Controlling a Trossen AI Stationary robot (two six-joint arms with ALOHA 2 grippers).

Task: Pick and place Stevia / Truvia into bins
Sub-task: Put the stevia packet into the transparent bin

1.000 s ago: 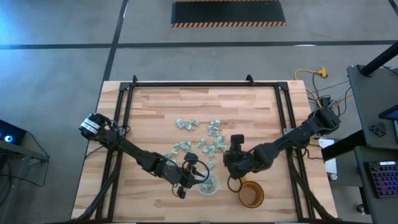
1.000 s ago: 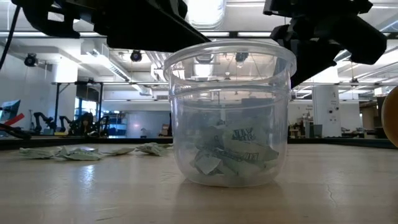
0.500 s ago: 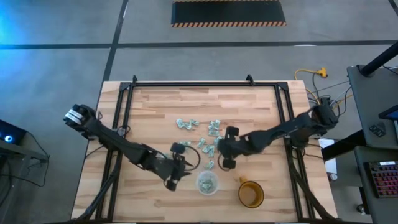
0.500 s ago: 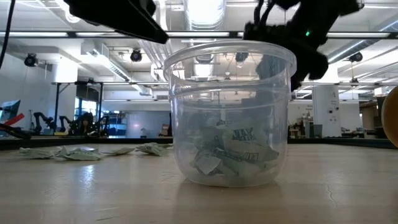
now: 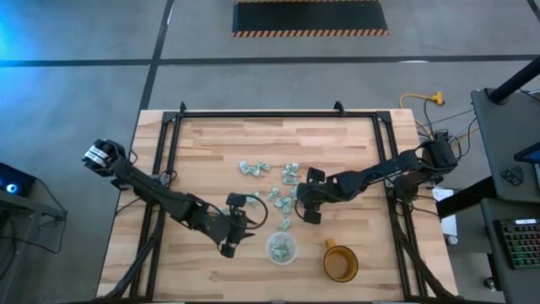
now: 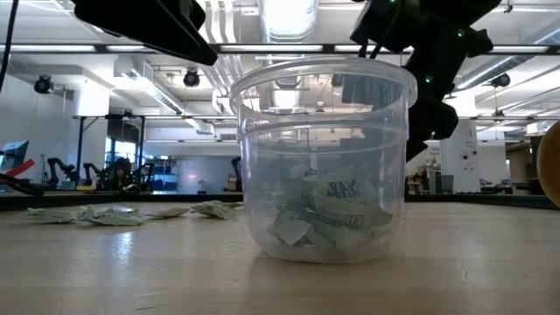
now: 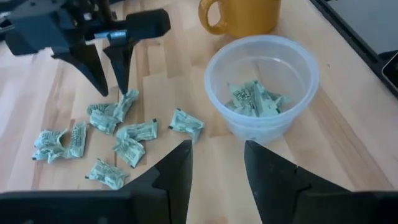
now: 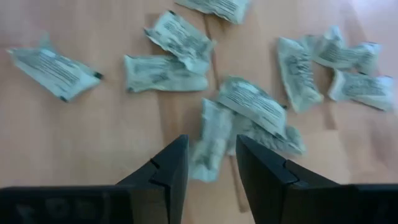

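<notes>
Overhead view straight down on table (image 5: pixel 211 143); low view level, close behind cup (image 6: pixel 322 157), shared with left wrist

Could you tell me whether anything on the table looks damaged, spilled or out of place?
Nothing stands out. The cup stands upright with a few sachets inside, the mug sits beside it, and the loose sachets are merely crumpled.

table (image 5: pixel 211 160): matt planked wood | cup (image 7: pixel 262 87): clear smooth plastic | sachets (image 8: pixel 168 74): crinkled paper
</notes>
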